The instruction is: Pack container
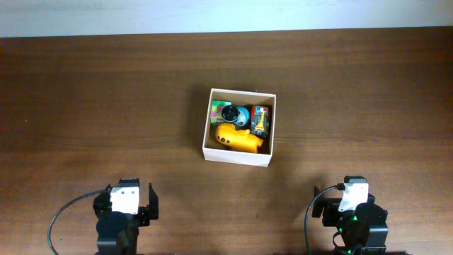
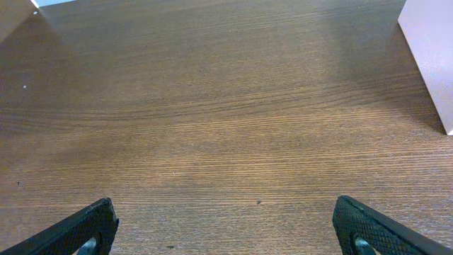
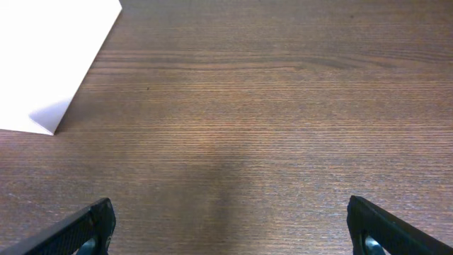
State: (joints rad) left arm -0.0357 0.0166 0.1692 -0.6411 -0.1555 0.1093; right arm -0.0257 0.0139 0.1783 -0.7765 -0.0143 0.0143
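The container (image 1: 236, 153) is a square white-walled box at the table's middle. Inside it lie a yellow toy (image 1: 239, 139), a round blue toy (image 1: 233, 114), a green block (image 1: 216, 109) and a small dark and red toy (image 1: 261, 120). My left gripper (image 1: 128, 205) is at the front left, open and empty, well away from the box. In the left wrist view (image 2: 223, 227) its fingers are spread over bare wood, with a container wall (image 2: 432, 57) at the right edge. My right gripper (image 1: 352, 205) is at the front right, open and empty. In the right wrist view (image 3: 230, 230) the container's corner (image 3: 49, 57) shows at top left.
The dark brown wooden table (image 1: 106, 99) runs to a pale wall at the back edge (image 1: 226, 15). Black cables loop from both grippers at the front edge (image 1: 60, 223). No other loose objects show outside the box.
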